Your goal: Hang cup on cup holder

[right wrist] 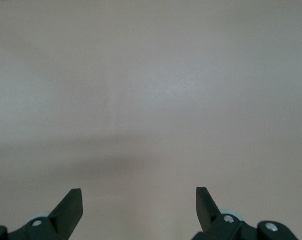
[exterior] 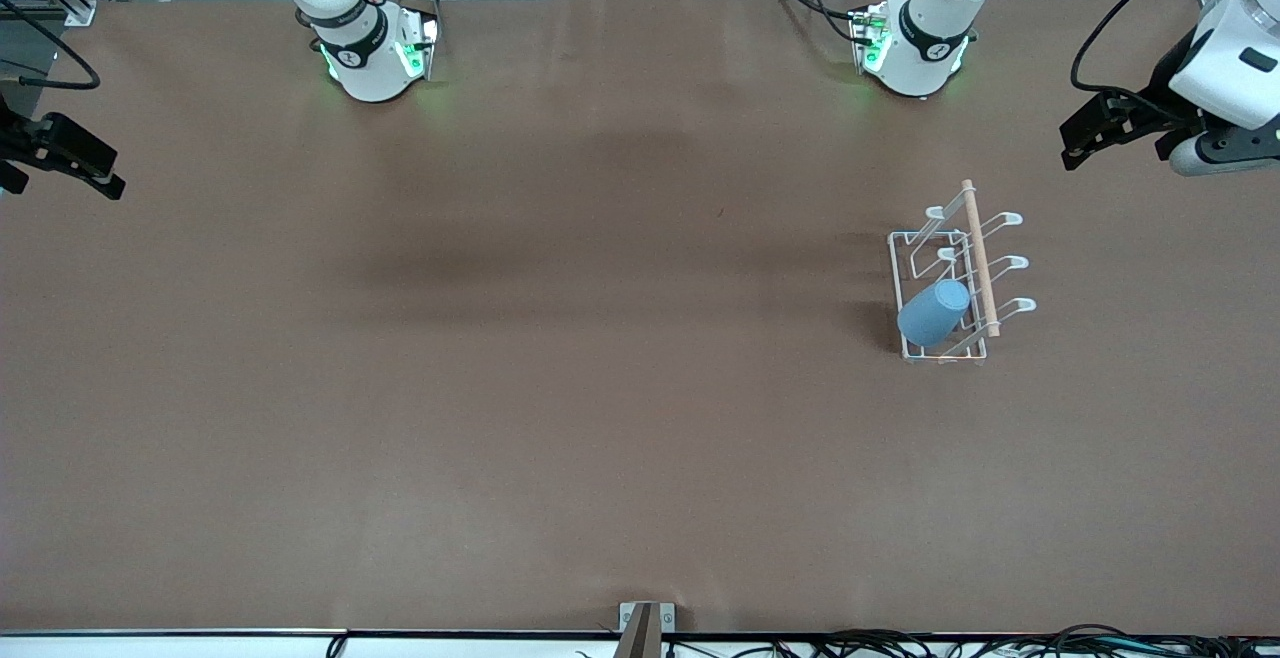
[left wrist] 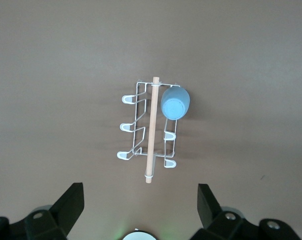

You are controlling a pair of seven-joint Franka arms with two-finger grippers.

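Observation:
The light blue cup (exterior: 933,313) sits tilted, base up, over a prong of the white wire cup holder (exterior: 978,248). It is on the prong nearest the front camera, in the row toward the right arm's end. The left wrist view shows the cup (left wrist: 175,102) and the holder with its wooden rod (left wrist: 152,130). My left gripper (exterior: 1080,138) (left wrist: 140,192) is open and empty, up in the air over the table at the left arm's end, apart from the holder. My right gripper (exterior: 100,173) (right wrist: 139,192) is open and empty over bare table at the right arm's end.
The brown table cloth (exterior: 560,358) covers the whole table. The two arm bases (exterior: 370,48) (exterior: 915,43) stand along the edge farthest from the front camera. A small bracket (exterior: 645,623) sits at the table's near edge.

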